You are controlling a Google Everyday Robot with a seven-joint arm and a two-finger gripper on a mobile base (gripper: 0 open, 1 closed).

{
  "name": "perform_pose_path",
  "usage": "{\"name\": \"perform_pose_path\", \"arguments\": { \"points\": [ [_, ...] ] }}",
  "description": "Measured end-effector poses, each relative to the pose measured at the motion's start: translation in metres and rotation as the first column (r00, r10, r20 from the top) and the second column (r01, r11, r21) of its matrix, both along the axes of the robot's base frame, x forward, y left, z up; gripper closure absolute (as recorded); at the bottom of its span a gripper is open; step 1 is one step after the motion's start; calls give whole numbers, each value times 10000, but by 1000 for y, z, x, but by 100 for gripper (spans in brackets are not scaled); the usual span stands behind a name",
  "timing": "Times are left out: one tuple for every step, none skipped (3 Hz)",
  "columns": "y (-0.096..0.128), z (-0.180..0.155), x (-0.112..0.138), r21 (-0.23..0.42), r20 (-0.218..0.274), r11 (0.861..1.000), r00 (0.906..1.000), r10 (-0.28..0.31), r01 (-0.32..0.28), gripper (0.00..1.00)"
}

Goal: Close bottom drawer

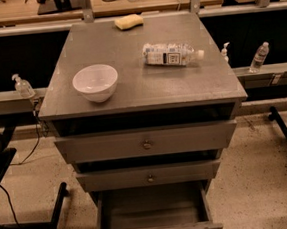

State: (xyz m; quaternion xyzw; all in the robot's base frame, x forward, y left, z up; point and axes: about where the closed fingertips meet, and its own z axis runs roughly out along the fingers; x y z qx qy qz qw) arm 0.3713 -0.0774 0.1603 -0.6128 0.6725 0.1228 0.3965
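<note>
Since the gripper lies outside the camera view, no part of it shows, its state cannot be told, and its place relative to the task's thing cannot be judged.

The bottom drawer (153, 212) stands pulled well out at the lower edge of the view. It is a shallow box of matte grey painted wood with a flat, bare floor and thin side walls. Its front panel is cut off by the lower edge, so only the top strip shows and the knob is hidden.

Above it, the middle drawer (109, 180) juts out a little, with a flat grey front and a small round metal knob at its centre. The top drawer (101, 147) has the widest front and a like knob, and it also stands slightly proud, with a dark gap over it.

On the smooth grey cabinet top (146, 88), a round white bowl (95, 82) of glossy finish sits near the left edge. A clear plastic bottle (171, 54) lies on its side toward the right edge, its label too blurred to read. A yellow sponge (129, 21) rests at the far edge.

The speckled floor (254, 177) surrounds the cabinet.
</note>
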Motion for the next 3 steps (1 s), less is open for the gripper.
{"name": "perform_pose_path", "arguments": {
  "points": [
    [-6, -17, 1, -185, -70, 9980, 9981, -613, 611, 100],
    [-13, -30, 14, -215, -97, 9945, 9946, -1029, 1027, 100],
    [-23, -45, 40, -66, -116, 9925, 9924, -1224, 1224, 100]
  ]
}}
